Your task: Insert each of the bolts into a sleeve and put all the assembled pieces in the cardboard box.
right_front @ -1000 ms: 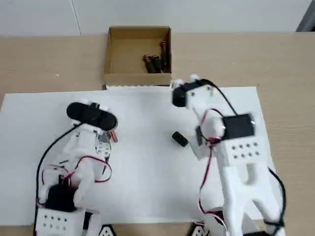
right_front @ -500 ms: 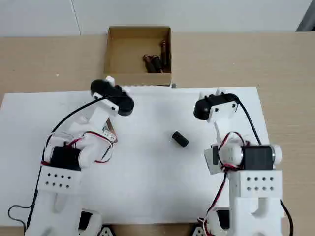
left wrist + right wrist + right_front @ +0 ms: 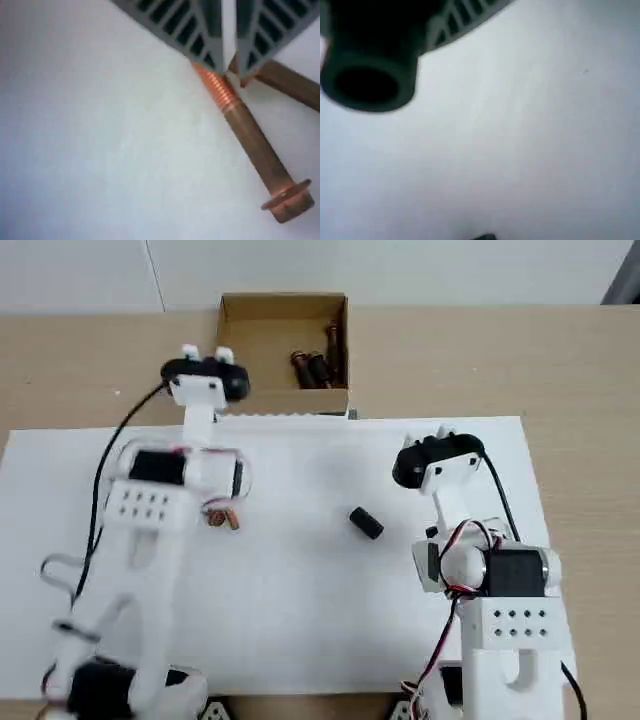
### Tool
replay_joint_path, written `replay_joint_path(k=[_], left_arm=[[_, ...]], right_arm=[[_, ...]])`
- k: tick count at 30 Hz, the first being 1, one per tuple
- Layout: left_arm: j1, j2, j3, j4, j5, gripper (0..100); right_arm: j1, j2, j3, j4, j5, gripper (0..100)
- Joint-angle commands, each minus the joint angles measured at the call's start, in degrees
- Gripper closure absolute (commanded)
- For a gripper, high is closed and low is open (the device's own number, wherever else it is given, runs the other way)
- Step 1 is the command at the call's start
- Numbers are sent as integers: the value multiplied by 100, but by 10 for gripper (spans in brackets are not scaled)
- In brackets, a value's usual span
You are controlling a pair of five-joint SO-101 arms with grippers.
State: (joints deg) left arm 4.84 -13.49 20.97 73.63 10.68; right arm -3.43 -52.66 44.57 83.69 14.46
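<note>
In the left wrist view my left gripper (image 3: 227, 75) is slightly open and empty above the threaded end of a copper bolt (image 3: 250, 140) that lies low over the white paper. A second bolt (image 3: 292, 85) lies just behind it. From above, both bolts (image 3: 226, 516) show beside the left arm (image 3: 170, 490). My right gripper (image 3: 427, 35) holds a black sleeve (image 3: 367, 85), whose open end faces the camera. Another black sleeve (image 3: 366, 522) lies loose mid-paper, left of the right arm (image 3: 437, 455). The cardboard box (image 3: 232, 350) stands at the back.
Several assembled brown pieces (image 3: 318, 365) lie in the box's right half. The white paper sheet (image 3: 300, 620) covers the wooden table (image 3: 560, 360) between the arms, and the box touches its far edge. The left arm's black joint (image 3: 205, 380) is close to the box's front left corner.
The left arm's upper joint swung from over the paper up toward the box. The right arm drew back from near the box, then held still. The bolts and the loose sleeve stayed put.
</note>
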Motion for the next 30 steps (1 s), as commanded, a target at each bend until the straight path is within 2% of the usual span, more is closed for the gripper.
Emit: replay_joint_path(k=[1,7,13,23,30], left_arm=[[-9,941,-1174,413,721,994],[-44,2295,-2545,1037,1336,994],[-88,3138,-3371,1626,1354,994],[-360,3622,-3846,1925,1512,915],[-369,4009,-3837,1855,1486,913]], right_arm=[[13,-110,35,-259,-26,995],[13,-101,88,-470,-26,995],[13,-101,88,-470,-26,995],[4,-101,88,-549,-62,995],[-13,-101,88,-549,-62,995]])
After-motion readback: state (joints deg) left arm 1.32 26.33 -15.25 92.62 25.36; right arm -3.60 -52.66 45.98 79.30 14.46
